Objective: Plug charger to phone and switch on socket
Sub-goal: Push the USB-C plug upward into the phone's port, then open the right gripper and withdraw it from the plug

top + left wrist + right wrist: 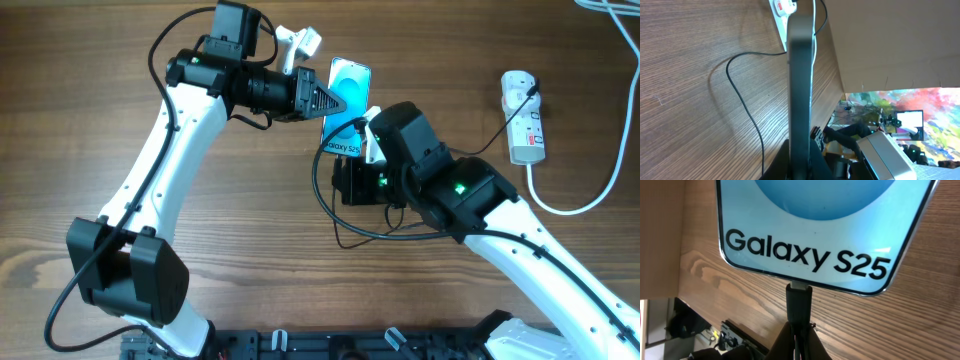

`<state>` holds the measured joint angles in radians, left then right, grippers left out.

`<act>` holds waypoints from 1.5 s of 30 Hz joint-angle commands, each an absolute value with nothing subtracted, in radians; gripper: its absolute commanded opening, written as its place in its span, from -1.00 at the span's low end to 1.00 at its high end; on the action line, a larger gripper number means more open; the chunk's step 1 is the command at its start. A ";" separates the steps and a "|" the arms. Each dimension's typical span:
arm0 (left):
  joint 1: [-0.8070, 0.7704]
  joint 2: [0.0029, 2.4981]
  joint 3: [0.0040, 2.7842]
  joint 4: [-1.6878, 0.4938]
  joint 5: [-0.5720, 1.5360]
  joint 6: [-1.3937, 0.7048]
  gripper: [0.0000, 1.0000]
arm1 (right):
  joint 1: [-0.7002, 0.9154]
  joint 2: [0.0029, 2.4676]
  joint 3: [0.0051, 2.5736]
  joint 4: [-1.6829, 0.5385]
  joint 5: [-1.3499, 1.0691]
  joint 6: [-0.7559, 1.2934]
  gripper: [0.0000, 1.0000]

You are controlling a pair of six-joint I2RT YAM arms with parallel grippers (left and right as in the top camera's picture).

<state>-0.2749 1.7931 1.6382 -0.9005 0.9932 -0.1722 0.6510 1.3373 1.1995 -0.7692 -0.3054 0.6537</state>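
The phone (347,100) has a cyan screen with black text reading "Galaxy S25". My left gripper (322,100) is shut on its side edge and holds it above the table; the left wrist view shows the phone edge-on (801,80) between the jaws (801,165). My right gripper (799,335) is shut on the charger's black connector (799,300), whose tip meets the phone's bottom edge (805,235). The thin black charger cable (345,232) loops under the right arm toward the socket (523,115), where its black plug (530,91) sits. The socket also shows in the left wrist view (782,10).
The socket's thick white cord (580,205) curves along the right side of the table and up to the top right corner. The charger cable trails over the wood in the left wrist view (742,95). The right arm's body (450,190) fills the middle.
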 commanded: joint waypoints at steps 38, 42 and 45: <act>-0.314 1.779 1.650 -1.008 1.013 -0.142 -0.92 | 0.634 1.332 1.217 -0.685 -0.059 0.620 -0.74; -0.314 1.779 1.650 -1.007 1.012 -0.142 -0.92 | 0.634 1.331 1.217 -0.685 -0.060 0.620 -0.47; -0.300 1.779 1.650 -1.006 0.957 -0.142 -0.92 | 0.634 1.331 1.217 -0.701 -0.087 0.630 -0.17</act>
